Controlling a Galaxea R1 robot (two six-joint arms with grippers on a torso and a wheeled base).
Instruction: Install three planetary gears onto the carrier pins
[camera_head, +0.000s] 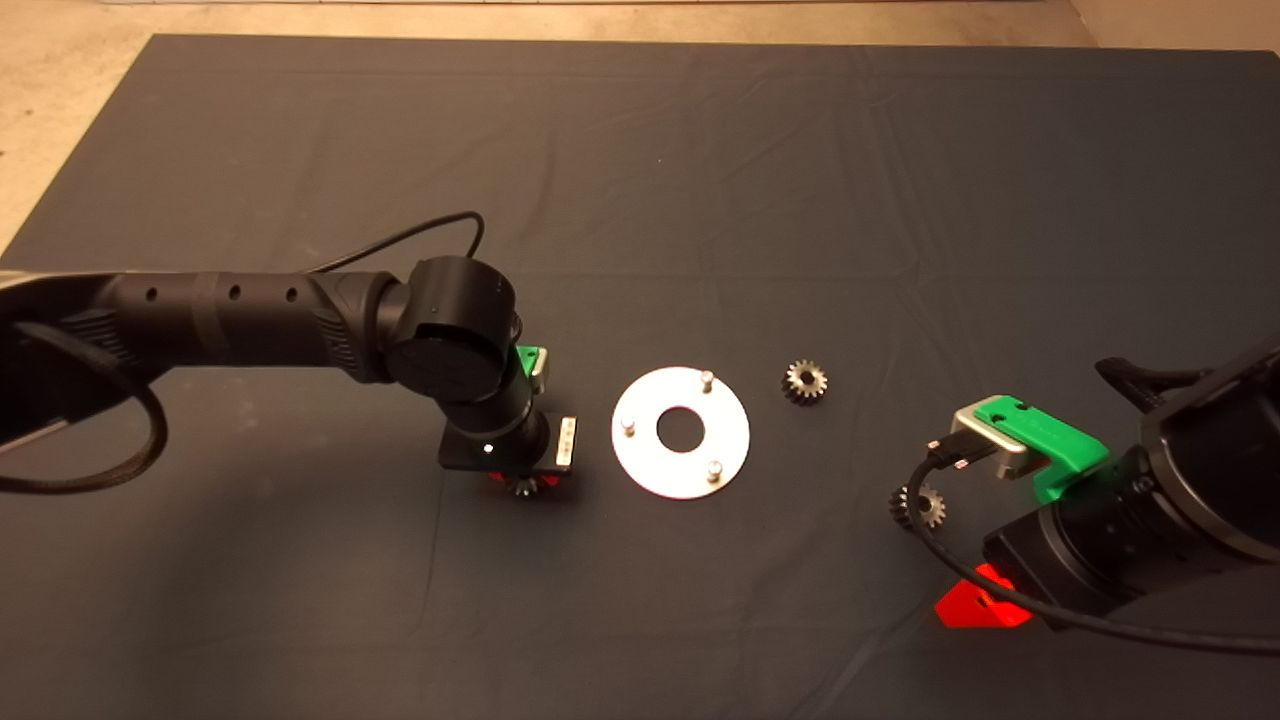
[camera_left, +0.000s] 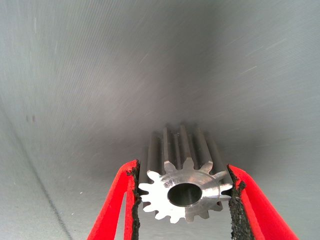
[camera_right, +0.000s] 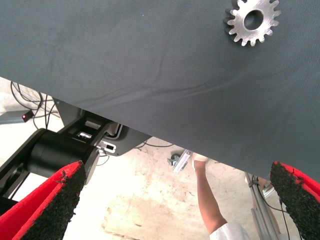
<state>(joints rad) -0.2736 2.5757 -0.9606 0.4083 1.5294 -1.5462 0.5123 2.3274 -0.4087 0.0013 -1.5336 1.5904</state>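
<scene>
Left tool over a gear, beside the disc.

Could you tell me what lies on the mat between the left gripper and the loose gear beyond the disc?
In the head view, the carrier disc with its three bare pins lies between the left gripper and that gear.

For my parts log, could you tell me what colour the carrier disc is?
Silvery, a plain disc; the head view shows it best.

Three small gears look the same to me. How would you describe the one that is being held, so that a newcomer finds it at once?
Start at the flat silvery disc with three upright pins in the middle of the dark mat. Go to the left gripper, just beside the disc. The held gear is clamped between its red fingers, whereas the other two gears lie free on the mat, on the disc's other side.
</scene>
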